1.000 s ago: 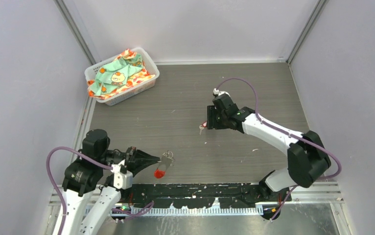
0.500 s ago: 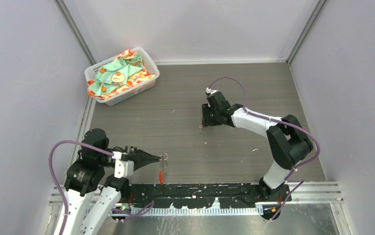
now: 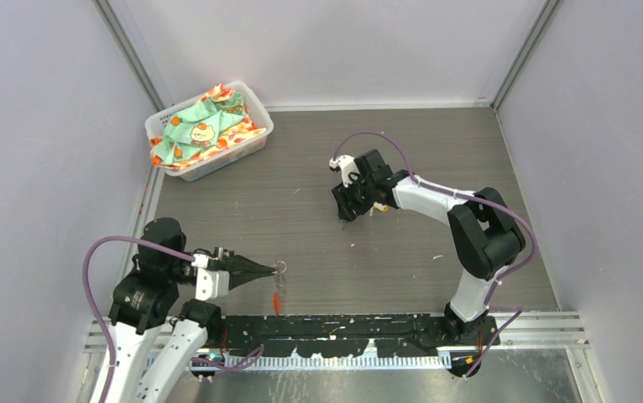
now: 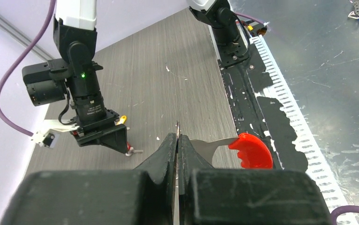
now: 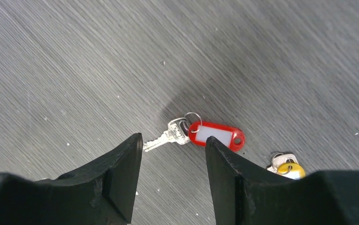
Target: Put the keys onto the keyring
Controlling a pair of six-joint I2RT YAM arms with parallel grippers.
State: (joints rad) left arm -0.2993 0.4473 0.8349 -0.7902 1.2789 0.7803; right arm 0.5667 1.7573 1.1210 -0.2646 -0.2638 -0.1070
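While the left gripper (image 4: 177,140) pinches the keyring (image 4: 250,150) tight near the counter's (image 3: 301,168) front edge, the right gripper (image 5: 174,140) hangs half open and empty in the middle. The red key (image 5: 201,132) lies flat just ahead of it, turned sideways to it, with the yellow key (image 5: 287,168) beside it.

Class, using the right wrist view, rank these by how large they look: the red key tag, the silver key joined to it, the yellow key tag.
1. red key tag: longest and broadest.
2. silver key: nearly as long, much slimmer.
3. yellow key tag: smallest as seen, but partly hidden, so unsure.
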